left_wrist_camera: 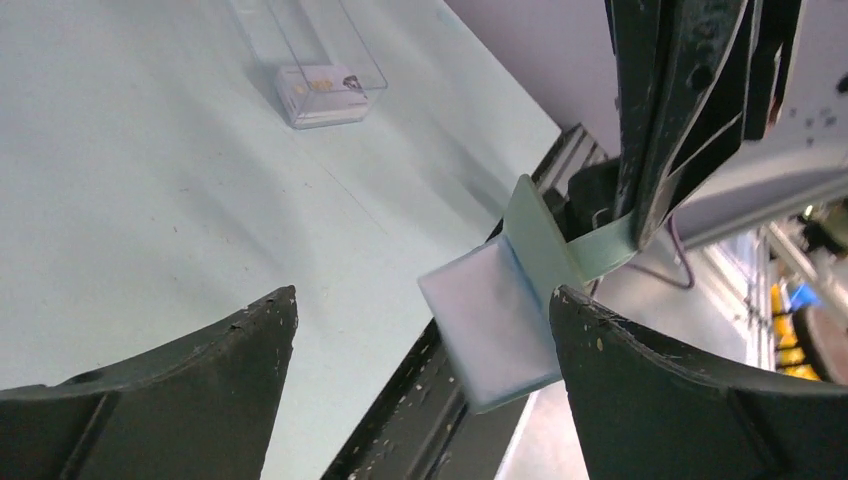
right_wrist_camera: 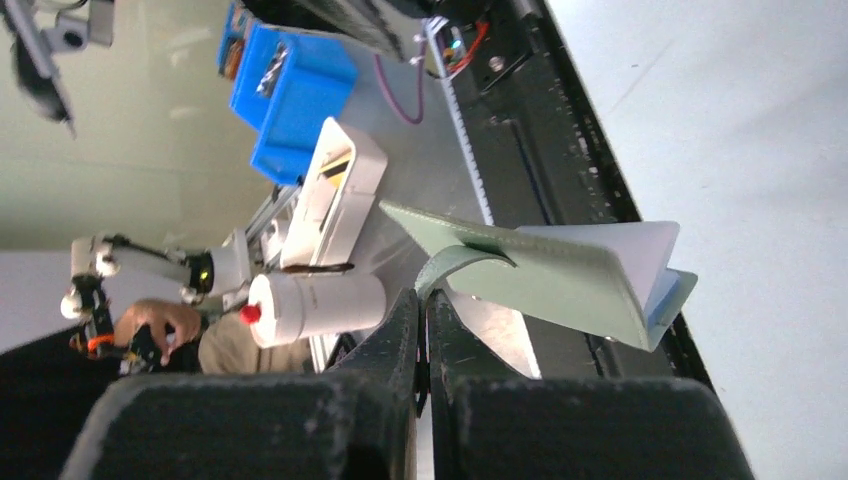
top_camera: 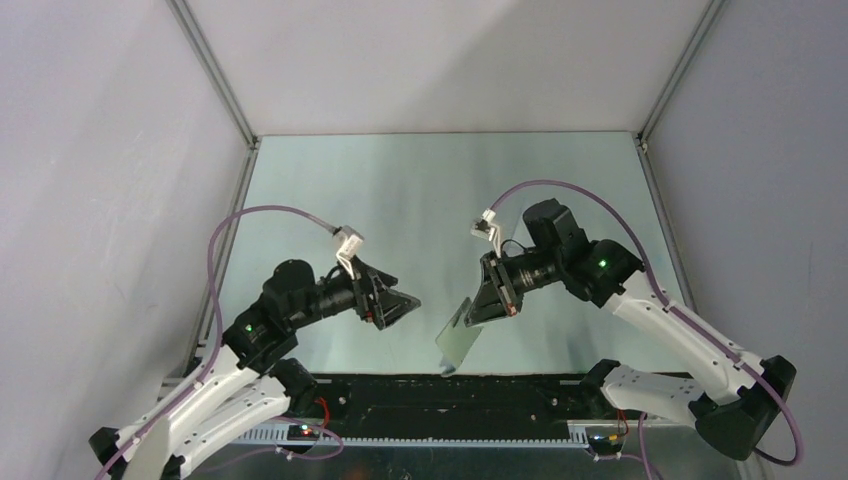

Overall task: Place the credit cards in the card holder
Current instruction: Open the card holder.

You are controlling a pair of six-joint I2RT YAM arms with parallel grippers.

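While the right gripper [right_wrist_camera: 422,300] is clamped tight on the card holder's [right_wrist_camera: 540,285] curved strap, the holder hangs tilted in the air high above the table's front edge, by the black rail [top_camera: 450,390], touching nothing else. The strap's end is hidden between the fingers. A pale face shows against the holder's green (one card, several, or the holder's own inner side, cannot tell). The left gripper [left_wrist_camera: 422,295] is spread wide, jaws empty. From its wrist view the holder sits just past the fingertips, nearer the right-hand finger; contact cannot be judged. Well away from the rail, out on the table, a clear case [left_wrist_camera: 330,45] is cut off by the frame top. A small stack of cards [left_wrist_camera: 320,92] lies at its near end, print too small to read. From above, the holder is a plain pale-green panel over the table's front edge.
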